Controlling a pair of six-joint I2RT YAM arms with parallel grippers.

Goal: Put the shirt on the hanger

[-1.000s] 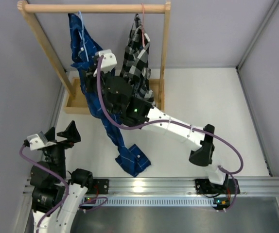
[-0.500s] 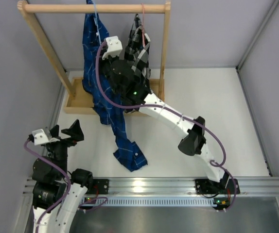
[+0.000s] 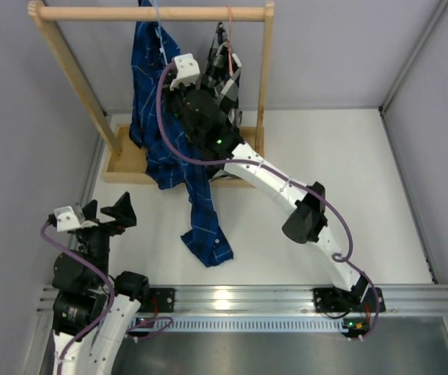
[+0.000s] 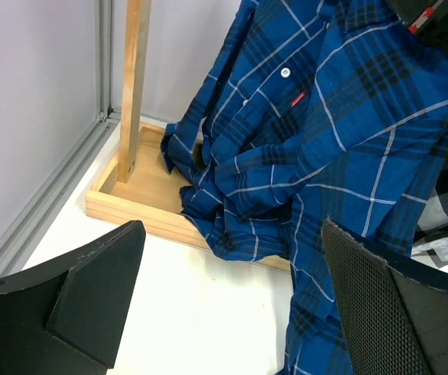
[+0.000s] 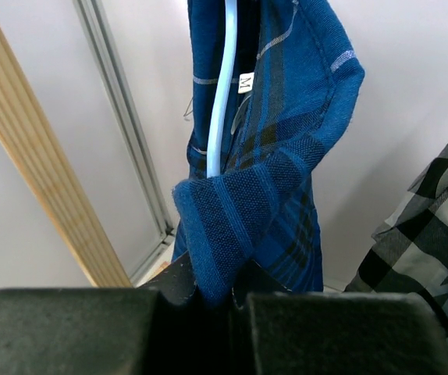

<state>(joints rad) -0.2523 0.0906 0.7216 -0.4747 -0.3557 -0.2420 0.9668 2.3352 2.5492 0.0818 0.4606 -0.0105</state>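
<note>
- The right tool [image 5: 212, 301] is clenched on a thick fold of the shirt [image 3: 158, 117], near the collar. In the right wrist view the dark blue cloth goes down between its two fingers.
- The shirt hangs at the left part of the wooden rack [image 3: 68, 66], just under the top rail. Its lower part lies over the wooden base [image 3: 119, 168] of the rack. One long end trails down on the white tabletop [image 3: 325, 156], between the two arms.
- The light-blue hanger [image 5: 222, 86] runs as a thin wire inside the neck of the shirt, beside a small label with the letter M. Its hook reaches up to the rail, but we cannot tell if it rests on it.
- The left tool [image 4: 228, 305] is released, with its fingers wide apart. It is above the tabletop near the left base, well apart from the shirt and facing it.
- A black-and-white checked shirt [image 3: 225, 78] hangs on a pink-red hanger [image 3: 229, 23] at the right part of the rail, just beside the right arm.
</note>
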